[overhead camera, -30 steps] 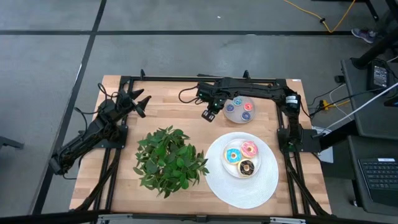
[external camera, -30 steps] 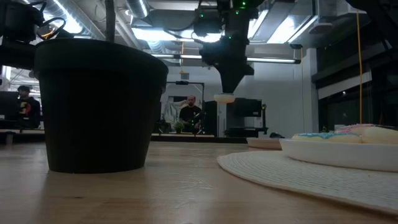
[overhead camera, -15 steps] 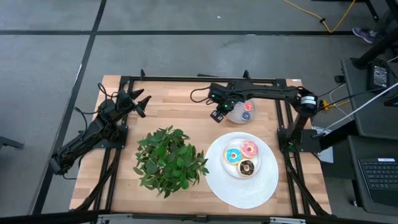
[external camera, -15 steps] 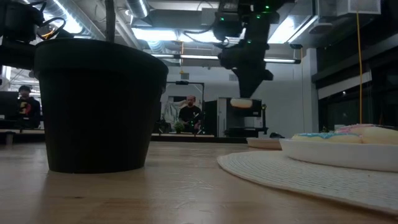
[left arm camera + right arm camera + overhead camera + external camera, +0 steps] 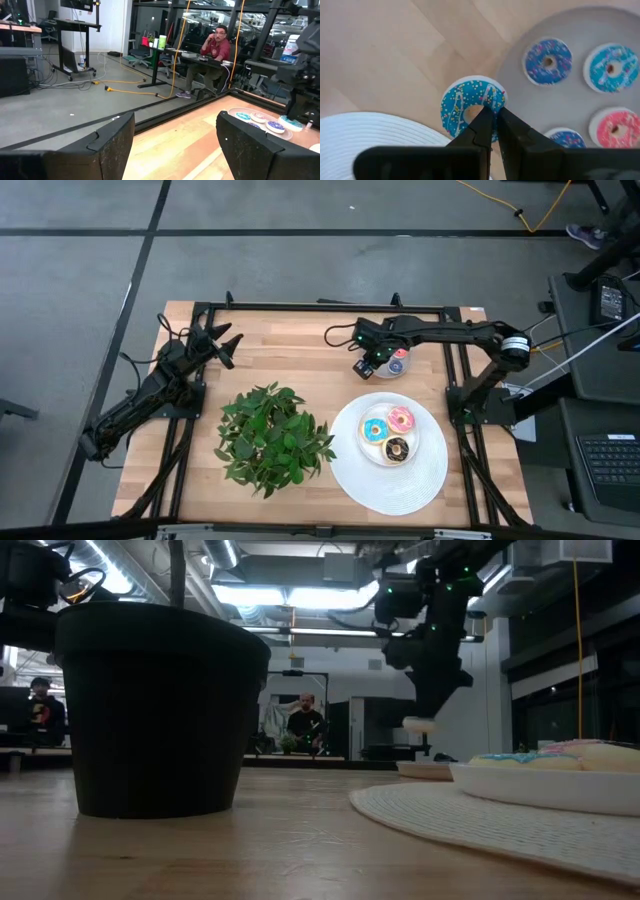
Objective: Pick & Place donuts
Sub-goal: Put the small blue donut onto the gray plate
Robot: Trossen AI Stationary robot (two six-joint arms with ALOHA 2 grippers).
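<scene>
My right gripper [image 5: 365,366] hangs above the table at the left rim of the grey dish [image 5: 402,370], shut on a tiny blue sprinkled donut [image 5: 470,102]. Several more tiny blue and pink rings [image 5: 549,61] lie flat in the dish. The light blue donut [image 5: 376,430], the pink donut [image 5: 402,418] and the dark brown donut [image 5: 397,448] lie on the white plate [image 5: 412,442]. My left gripper [image 5: 225,345] waits open near the table's far left corner. My right gripper pinches the tiny blue donut by its ring band [image 5: 492,100]. One fingertip [image 5: 482,117] sits at the hole and the other at the outer rim. The fingers come from above, pointing down. The donut [image 5: 420,725] lies level at their tips, lifted clear of the table.
A leafy plant [image 5: 272,432] in a black pot [image 5: 160,710] stands at the table's near middle, left of the round white mat [image 5: 385,480] that carries the plate. Bare wood lies between the plant and the dish. A person [image 5: 216,47] sits in the room beyond.
My right gripper has carried the tiny blue donut toward the table's right edge and downward, from left of the grey dish to its left rim. It has stayed shut on the donut.
</scene>
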